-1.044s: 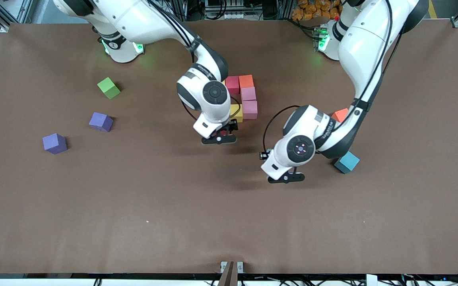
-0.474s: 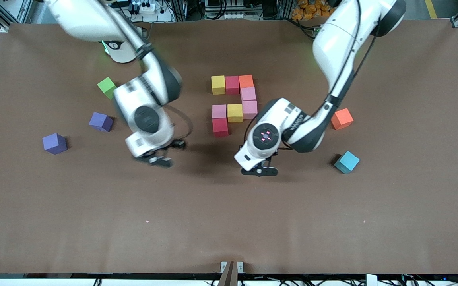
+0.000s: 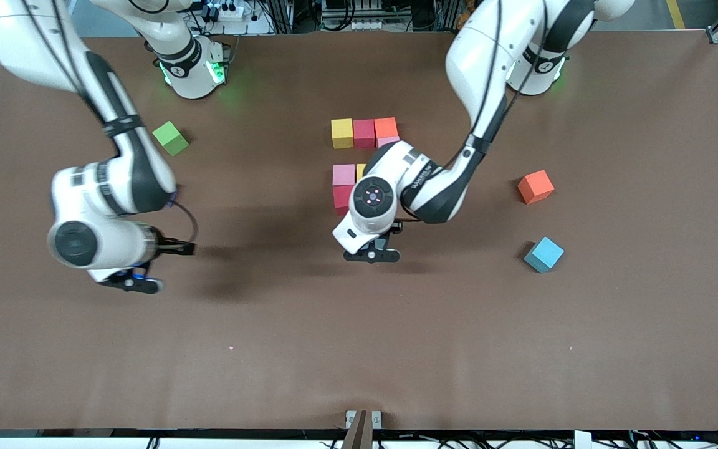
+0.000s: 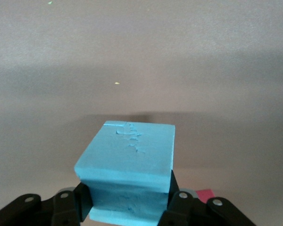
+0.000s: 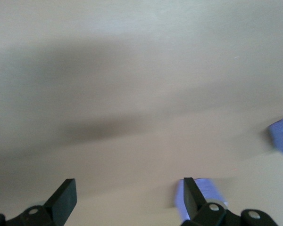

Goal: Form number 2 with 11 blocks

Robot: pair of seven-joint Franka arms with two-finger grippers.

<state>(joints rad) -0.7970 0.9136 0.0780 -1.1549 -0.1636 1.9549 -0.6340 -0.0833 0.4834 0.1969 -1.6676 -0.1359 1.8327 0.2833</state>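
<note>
Blue block (image 4: 127, 174) in left gripper (image 4: 129, 207)

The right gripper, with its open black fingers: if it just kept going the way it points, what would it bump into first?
Probably a purple block. The right gripper points down at the brown table, open, and that block shows just beside one finger. Depth is unclear, so it might meet bare table instead.

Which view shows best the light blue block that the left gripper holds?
The left wrist view: the light blue block fills it, clamped in the left gripper. The front view hides it under the arm; the right wrist view lacks it.
</note>
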